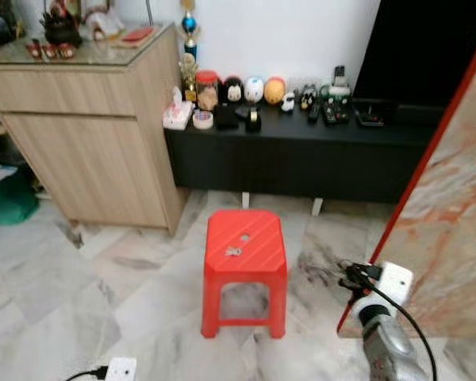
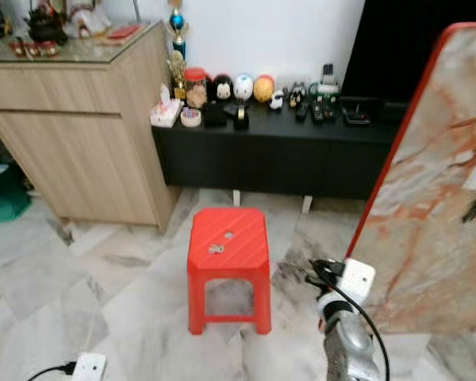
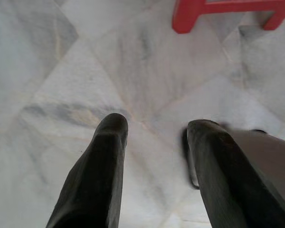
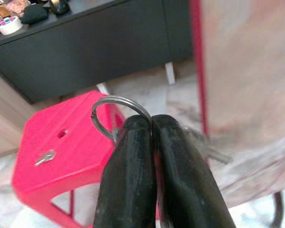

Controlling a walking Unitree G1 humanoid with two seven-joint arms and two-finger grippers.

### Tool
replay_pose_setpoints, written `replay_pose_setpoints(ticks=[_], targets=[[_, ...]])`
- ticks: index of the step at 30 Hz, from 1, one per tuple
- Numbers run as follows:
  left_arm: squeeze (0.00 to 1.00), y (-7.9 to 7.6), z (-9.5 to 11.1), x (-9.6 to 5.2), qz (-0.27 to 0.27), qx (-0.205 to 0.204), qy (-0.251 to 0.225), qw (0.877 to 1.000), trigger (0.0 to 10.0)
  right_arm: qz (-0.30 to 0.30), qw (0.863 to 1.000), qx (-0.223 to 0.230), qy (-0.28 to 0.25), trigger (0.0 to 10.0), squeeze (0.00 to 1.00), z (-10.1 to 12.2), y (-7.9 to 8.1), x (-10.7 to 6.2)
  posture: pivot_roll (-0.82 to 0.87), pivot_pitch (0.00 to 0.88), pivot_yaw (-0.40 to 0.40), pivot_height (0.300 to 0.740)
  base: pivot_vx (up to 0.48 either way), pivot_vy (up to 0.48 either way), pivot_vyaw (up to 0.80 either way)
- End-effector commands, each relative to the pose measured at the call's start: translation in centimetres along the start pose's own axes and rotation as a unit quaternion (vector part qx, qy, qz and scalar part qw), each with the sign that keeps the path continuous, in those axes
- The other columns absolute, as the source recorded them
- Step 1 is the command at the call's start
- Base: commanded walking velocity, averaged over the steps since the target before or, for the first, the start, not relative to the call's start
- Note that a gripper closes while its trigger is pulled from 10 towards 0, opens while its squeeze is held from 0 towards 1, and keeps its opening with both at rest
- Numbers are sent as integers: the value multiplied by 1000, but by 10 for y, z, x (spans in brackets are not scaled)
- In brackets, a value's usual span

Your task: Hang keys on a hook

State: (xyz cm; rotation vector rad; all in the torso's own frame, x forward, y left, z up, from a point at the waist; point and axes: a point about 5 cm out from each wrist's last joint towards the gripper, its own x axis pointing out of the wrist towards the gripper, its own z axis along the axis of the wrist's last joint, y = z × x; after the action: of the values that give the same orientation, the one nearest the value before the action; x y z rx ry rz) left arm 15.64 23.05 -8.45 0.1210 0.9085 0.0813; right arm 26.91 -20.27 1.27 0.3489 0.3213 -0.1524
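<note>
Left eye view: a red stool [image 1: 245,248] stands on the marble floor [image 1: 103,309] before a black cabinet [image 1: 301,155]. A small metal piece [image 1: 233,252] lies on the stool's seat, near a hole. The right gripper [image 1: 351,275] is raised at lower right, beside a tilted red-edged marble panel [image 1: 452,230].

Right eye view: the same layout; no hook can be made out, so which way the hook lies from the right gripper cannot be told.

Left wrist view: the left gripper [image 3: 154,142] hangs over the floor, its fingers spread and holding nothing.

Right wrist view: the right gripper's fingers [image 4: 133,161] are pressed together, pinching a thin silver key ring [image 4: 118,114]. The ring stands up from the fingertips as a round loop, stool behind it. The right arm, judged nearer the task, would do the hanging.
</note>
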Motion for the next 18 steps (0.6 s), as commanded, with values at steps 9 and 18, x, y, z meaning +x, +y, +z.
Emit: replay_pose_setpoints(ticks=[9,18], targets=[[0,2,-4,-1,1,13,10,1000,10000,14,1000,2,-9,10000,0,4,10,3,55,0,-36,740,0,-480,0],[0,1,-3,0,0,14,10,1000,10000,17,1000,2,-10,10000,0,5,10,4,53,0,-36,740,0,-470,0]])
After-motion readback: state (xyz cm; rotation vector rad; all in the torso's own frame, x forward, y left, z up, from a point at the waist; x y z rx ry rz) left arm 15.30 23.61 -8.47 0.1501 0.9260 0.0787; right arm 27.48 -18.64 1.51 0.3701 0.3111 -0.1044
